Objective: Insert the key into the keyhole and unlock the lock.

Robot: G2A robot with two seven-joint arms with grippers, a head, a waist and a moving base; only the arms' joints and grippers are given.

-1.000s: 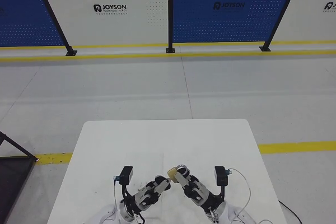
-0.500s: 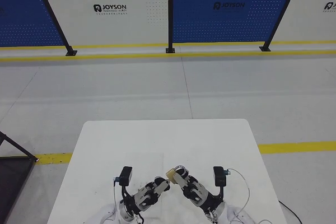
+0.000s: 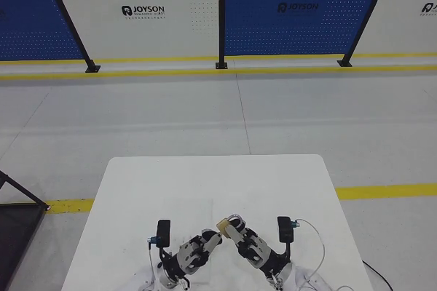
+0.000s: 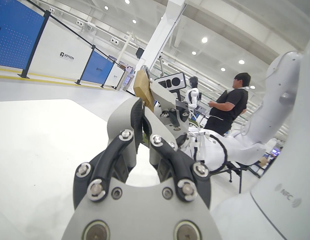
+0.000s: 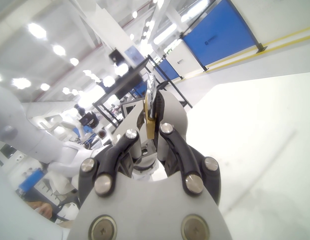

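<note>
A brass padlock (image 3: 223, 224) with a silver shackle (image 5: 151, 86) is held above the near part of the white table (image 3: 204, 182). My right gripper (image 3: 230, 230) is shut on its body (image 5: 150, 125), shackle pointing away from the wrist. My left gripper (image 3: 213, 238) comes in from the other side, fingers pressed together (image 4: 141, 106), tips right at the padlock (image 4: 143, 89). Something thin sits pinched between its pads. I take it for the key, and almost all of it is hidden. The keyhole is not visible.
Both grippers hang close together over the table's near edge. White table top stretches away beyond them. A black rack (image 3: 4, 196) stands on the floor off the table's left side. Blue and white barrier panels (image 3: 218, 29) line the far floor.
My left gripper has turned a little and its wrist has dropped back slightly. The padlock in my right gripper has shifted a little toward the left gripper.
</note>
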